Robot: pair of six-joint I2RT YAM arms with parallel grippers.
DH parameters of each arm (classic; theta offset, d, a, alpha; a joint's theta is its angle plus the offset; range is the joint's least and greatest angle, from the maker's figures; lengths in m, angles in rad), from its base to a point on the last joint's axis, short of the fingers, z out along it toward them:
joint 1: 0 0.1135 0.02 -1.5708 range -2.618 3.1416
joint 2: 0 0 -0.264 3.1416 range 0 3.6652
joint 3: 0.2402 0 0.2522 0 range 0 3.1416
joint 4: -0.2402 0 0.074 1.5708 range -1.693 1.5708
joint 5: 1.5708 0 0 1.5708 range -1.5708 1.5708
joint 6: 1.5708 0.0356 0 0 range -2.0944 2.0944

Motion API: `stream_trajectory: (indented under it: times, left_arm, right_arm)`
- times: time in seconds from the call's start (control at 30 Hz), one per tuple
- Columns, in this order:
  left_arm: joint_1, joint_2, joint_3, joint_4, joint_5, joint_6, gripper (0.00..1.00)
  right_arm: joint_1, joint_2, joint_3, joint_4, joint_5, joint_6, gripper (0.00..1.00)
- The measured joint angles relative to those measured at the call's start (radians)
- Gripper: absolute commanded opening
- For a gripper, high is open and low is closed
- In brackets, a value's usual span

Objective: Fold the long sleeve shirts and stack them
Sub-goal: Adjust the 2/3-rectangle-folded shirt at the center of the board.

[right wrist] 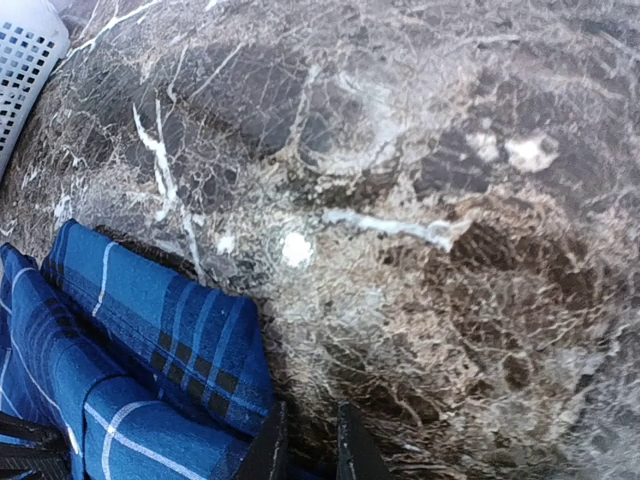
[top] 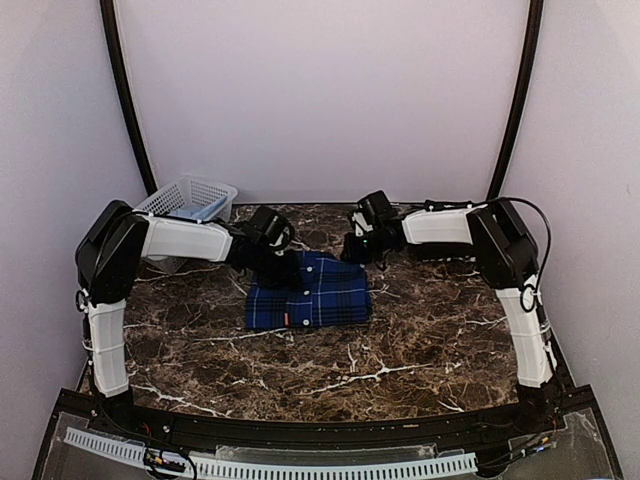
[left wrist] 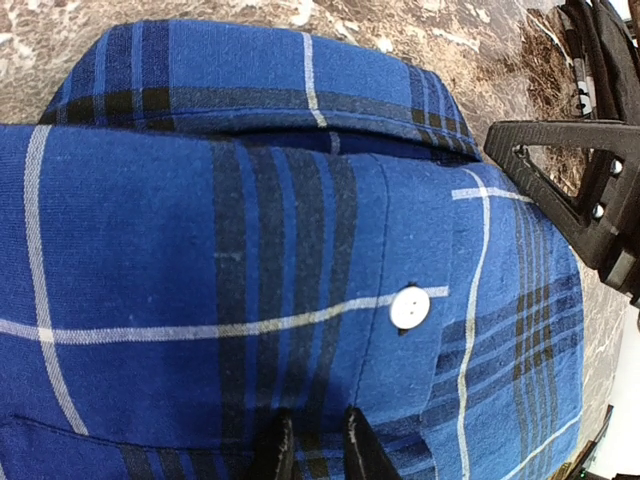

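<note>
1. Blue-and-navy plaid fills the left wrist view. The plaid shirt point(left wrist: 200, 300) lies on the counter point(left wrist: 480, 40) with its collar point(left wrist: 250, 90) at the top and a white button point(left wrist: 410, 307) near the middle. The left fingers point(left wrist: 276, 452) stand narrow at the bottom edge with cloth between them. I judge it a pinch on the shirt, though their tips are cut off by the frame. The right fingers point(left wrist: 560, 180) show as a black frame just beside the shirt's far corner.

2. The right wrist view is mostly bare brown marble, with a corner of the shirt at lower left and a corner of the white basket point(right wrist: 25, 60) at top left. The right fingers are narrow and set at the shirt's edge, but I cannot tell whether any cloth is caught.

3. In the top view the shirt sits as a folded rectangle in the middle of the counter, and both arms reach down to its far edge, one at each corner. The basket stands at the far left corner, well apart. What looks like a black shirt shows behind the right arm.

4. Risks, as I judge them:
   - A thin pinch may take only the top layer, so a lift would peel the fold open.
   - If the right side holds no cloth, a one-sided pull would skew or drag the shirt.
   - The two sets of fingers work near each other — close enough to knock together.
</note>
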Motion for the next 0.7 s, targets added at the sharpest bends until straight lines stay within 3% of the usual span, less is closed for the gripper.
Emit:
stream_trajectory:
  times: [0.13,0.3,0.43,0.7]
  left_arm:
    - [0.003,0.0,0.013,-0.015,-0.003,0.001,0.19]
    - [0.004,0.0,0.037,-0.04,-0.015,0.008,0.2]
    - [0.01,-0.009,0.037,-0.059,-0.026,0.008,0.2]
    - [0.057,-0.135,-0.051,-0.092,-0.031,0.01,0.22]
  right_arm:
    - [0.0,-0.017,0.014,-0.043,0.021,-0.026,0.24]
    - [0.009,-0.127,-0.002,-0.102,0.034,-0.069,0.24]
    - [0.053,-0.307,-0.13,-0.095,0.037,-0.081,0.25]
    - [0.174,-0.4,-0.376,-0.063,0.003,-0.041,0.24]
